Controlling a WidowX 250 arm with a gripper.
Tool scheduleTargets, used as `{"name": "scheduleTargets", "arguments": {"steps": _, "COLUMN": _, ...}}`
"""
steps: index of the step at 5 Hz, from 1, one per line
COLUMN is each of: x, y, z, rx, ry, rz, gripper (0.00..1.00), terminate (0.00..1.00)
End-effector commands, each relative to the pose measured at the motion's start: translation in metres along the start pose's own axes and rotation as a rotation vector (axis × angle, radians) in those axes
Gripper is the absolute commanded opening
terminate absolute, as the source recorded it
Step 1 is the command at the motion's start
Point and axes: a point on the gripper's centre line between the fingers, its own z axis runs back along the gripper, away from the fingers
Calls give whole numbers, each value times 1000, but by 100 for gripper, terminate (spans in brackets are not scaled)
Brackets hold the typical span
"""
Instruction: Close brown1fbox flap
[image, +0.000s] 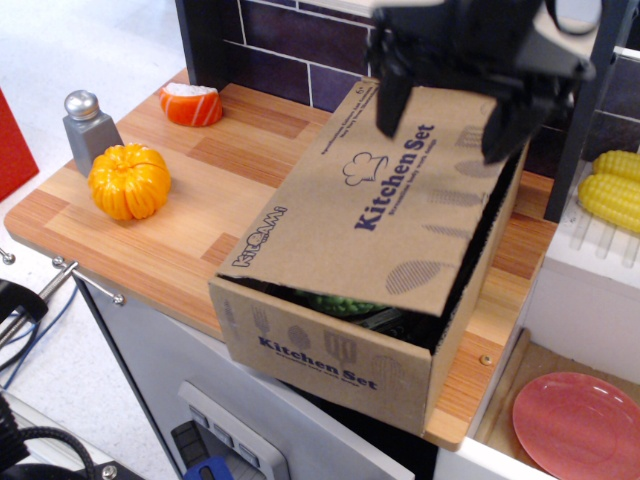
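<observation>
The brown1fbox (330, 355) sits on the wooden counter's front right corner, with "Kitchen Set" lettering on its front side. Its flap (390, 205) lies almost flat over the opening, printed face up. A thin dark gap stays along the front and right edges, where a bit of green shows. My black gripper (445, 125) is above the flap's far end. Its two fingers (390, 105) are spread apart and point down at the flap, holding nothing. I cannot tell if they touch the cardboard.
An orange pumpkin (128, 181), a grey shaker (86, 127) and a piece of salmon sushi (191, 103) sit on the counter (150, 250) at left. Yellow corn (612, 190) and a pink plate (578, 425) are at right. A dark tiled wall stands behind.
</observation>
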Motion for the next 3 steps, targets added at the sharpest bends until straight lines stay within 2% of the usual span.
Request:
{"name": "scheduleTargets", "arguments": {"steps": 1, "x": 4, "y": -12, "z": -9, "rx": -75, "ry": 9, "rz": 78, "gripper": 100, "terminate": 0}}
{"name": "scheduleTargets", "arguments": {"steps": 2, "x": 1, "y": -8, "z": -12, "rx": -94, "ry": 18, "rz": 74, "gripper": 100, "terminate": 0}}
{"name": "scheduleTargets", "arguments": {"steps": 3, "x": 0, "y": -8, "z": -17, "rx": -116, "ry": 22, "rz": 86, "gripper": 100, "terminate": 100}}
